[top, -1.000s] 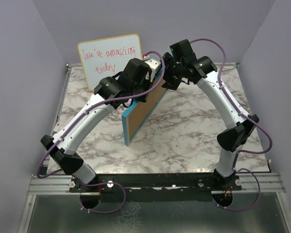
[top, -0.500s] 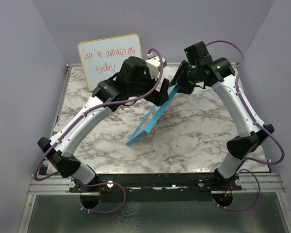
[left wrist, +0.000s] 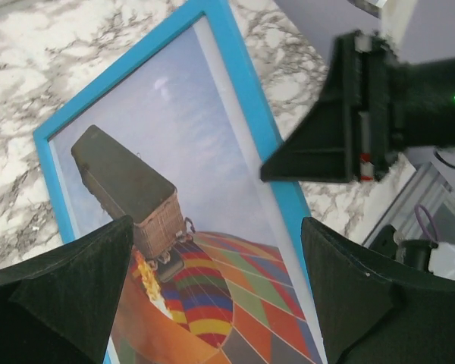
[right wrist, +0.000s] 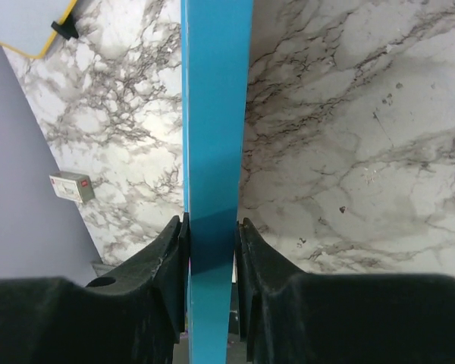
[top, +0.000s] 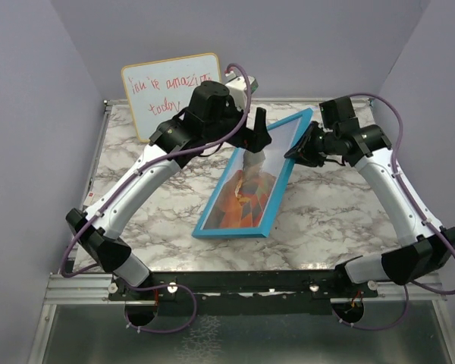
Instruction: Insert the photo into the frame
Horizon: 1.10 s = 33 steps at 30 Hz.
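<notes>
Overhead view of a marble counter [top: 326,212]. The frame [top: 231,233] lies at its centre, blue face up, running from 7 o'clock to 1 o'clock, its near short edge on the counter. The photo [top: 246,189] of the balloon shows under the pane.

The right pincer [top: 297,149] pinches the frame's right long edge near the far corner, at 2 o'clock. The left pincer [top: 256,136] hovers spread wide over the far end at 12 o'clock, touching nothing.

Bare marble lies on both sides of the frame. A whiteboard [top: 174,91] stands at 11 o'clock. Both arms arch inward, elbows out.
</notes>
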### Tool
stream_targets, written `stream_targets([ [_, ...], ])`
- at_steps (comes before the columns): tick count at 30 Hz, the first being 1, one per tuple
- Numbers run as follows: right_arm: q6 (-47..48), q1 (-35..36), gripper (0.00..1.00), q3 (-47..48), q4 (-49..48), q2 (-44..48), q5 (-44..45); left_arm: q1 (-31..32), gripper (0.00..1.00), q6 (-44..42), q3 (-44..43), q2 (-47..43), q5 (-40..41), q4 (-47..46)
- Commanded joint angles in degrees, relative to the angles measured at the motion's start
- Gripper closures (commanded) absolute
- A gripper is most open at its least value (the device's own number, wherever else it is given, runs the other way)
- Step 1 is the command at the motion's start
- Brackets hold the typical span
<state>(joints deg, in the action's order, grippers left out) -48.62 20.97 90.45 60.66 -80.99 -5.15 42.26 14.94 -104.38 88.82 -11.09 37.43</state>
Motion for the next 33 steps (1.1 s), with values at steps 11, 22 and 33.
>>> stream_targets([
  [11, 21.5, -12.49, 0.83, -31.91, -33.97, 9.93, -21.22, -13.59, 0.07, 10.2, 25.69, 5.19, 7.69, -1.14],
  [22, 23.1, -23.53, 0.75, -44.61, -47.14, 5.05, -28.13, -16.67, 0.08, 11.03, 34.61, 9.14, 12.81, -4.82],
  [33, 22.44, -25.4, 0.68, -49.43, -59.99, -0.89, -28.99, -20.06, 0.08, 8.79, 37.58, 15.13, -0.65, -10.73],
])
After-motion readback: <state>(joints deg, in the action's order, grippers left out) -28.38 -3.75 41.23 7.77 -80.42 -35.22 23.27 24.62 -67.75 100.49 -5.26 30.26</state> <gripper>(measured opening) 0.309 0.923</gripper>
